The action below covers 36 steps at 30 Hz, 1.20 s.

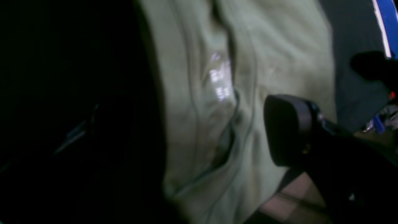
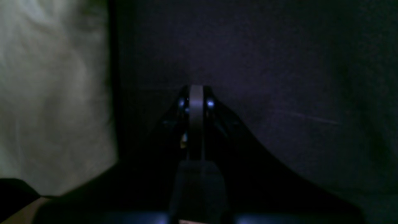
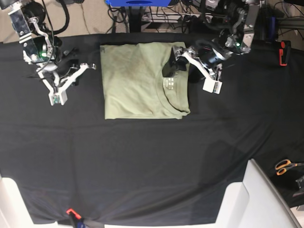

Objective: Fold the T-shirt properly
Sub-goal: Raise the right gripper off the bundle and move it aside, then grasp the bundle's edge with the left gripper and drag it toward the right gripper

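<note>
Base view shows my left gripper [image 3: 176, 61] spread wide over the collar end of the T-shirt [image 3: 137, 80], gripping nothing. My right gripper [image 3: 78, 71] sits shut and empty on the black tablecloth [image 3: 142, 161], just beside the shirt's far edge. I judge the folding nearly done: the shirt lies as a compact rectangle on the table, perhaps needing one last fold.

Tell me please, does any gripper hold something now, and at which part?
Nothing is held. The left gripper stands open over the T-shirt near its collar. The right gripper is shut on nothing, above the black tablecloth beside the shirt.
</note>
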{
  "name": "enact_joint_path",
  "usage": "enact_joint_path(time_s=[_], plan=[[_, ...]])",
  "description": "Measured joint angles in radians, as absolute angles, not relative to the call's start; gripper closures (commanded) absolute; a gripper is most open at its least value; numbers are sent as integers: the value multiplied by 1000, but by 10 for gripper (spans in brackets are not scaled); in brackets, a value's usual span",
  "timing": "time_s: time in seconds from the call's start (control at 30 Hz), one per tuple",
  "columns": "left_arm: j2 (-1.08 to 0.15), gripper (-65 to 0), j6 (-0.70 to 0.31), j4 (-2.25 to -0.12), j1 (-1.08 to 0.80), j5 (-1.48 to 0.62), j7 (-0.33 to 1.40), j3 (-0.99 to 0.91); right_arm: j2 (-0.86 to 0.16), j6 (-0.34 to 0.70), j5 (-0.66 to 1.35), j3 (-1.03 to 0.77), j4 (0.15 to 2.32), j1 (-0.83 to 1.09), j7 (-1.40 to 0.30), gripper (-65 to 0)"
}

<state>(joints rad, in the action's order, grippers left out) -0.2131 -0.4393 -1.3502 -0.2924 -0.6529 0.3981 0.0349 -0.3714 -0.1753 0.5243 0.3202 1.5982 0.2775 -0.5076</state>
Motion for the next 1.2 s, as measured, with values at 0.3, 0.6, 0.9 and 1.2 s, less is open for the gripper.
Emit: enact_joint_path(time_s=[0.3,0.6,0.9,1.2], plan=[[-170,-622,-461,-1242,-232,-682,344,50,-369,-175,524,321,1598,291,-504,-9],[-164,0,-453,-1134,-167,-686,361,121,-369,-175,524,320,1598,300,-500,-9],[-198,0,-424,-1307,-114,-650,722,127,-368,-175,524,320,1596,311,-504,-9],[-384,0,-450,-1403,171,-632,1024,448,-363,-175,524,319,1596,311,-505,-9]])
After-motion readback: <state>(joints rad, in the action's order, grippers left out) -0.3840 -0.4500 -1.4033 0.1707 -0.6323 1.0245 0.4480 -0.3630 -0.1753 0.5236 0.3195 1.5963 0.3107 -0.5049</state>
